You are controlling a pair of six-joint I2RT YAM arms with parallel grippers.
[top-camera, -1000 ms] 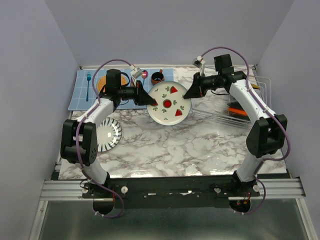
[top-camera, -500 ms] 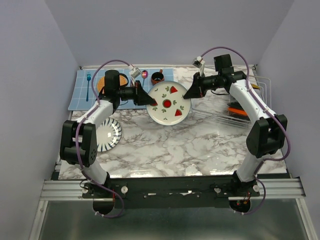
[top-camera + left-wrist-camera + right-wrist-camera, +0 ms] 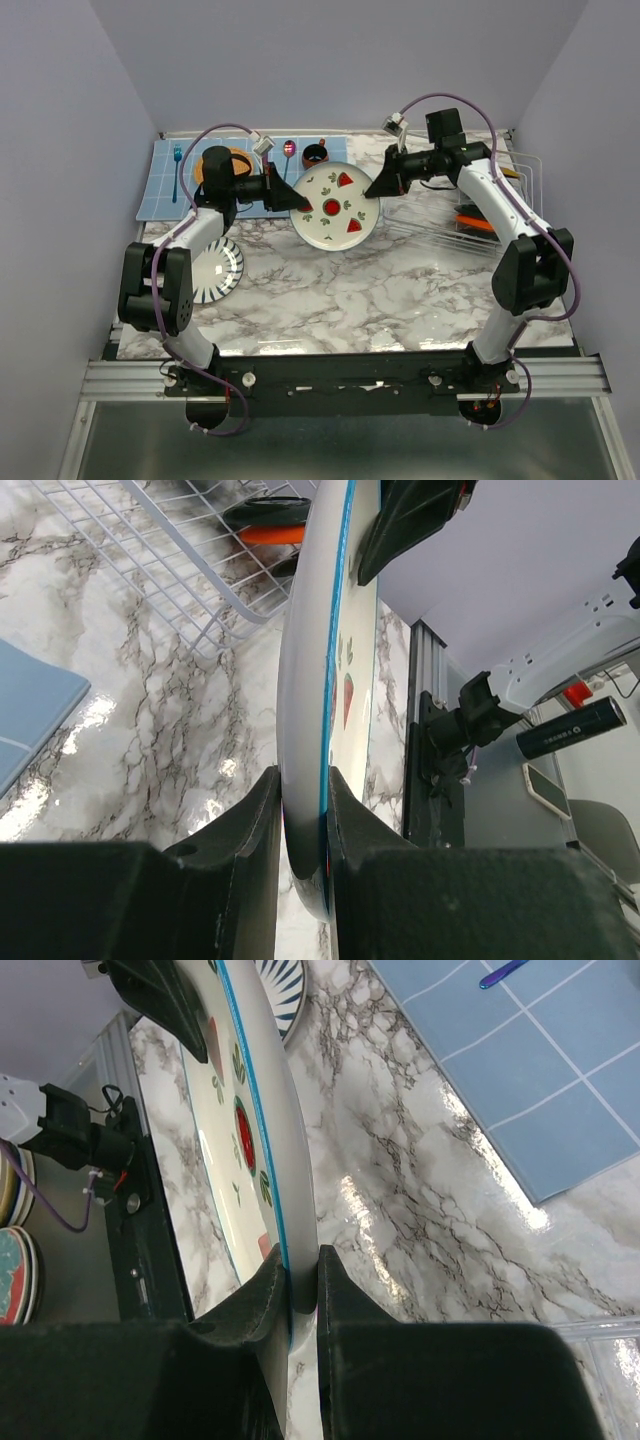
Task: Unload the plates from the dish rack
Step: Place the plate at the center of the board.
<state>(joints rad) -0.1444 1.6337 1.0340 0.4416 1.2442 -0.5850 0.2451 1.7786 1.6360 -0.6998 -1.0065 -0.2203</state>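
A white plate with red wedges hangs tilted over the middle of the table, gripped from both sides. My left gripper is shut on its left rim, and the left wrist view shows that plate edge-on between the left gripper jaws. My right gripper is shut on the opposite rim, where the plate enters the right gripper. A black-striped plate lies flat at the left. The white wire dish rack stands at the right and holds an orange-red plate.
A blue placemat at the back left carries a blue fork, a spoon and a dark cup. My left arm covers most of an orange woven disc. The side walls stand close to the table's edges.
The left gripper has barely moved, and the held plate is in much the same place. Both grips are unchanged.
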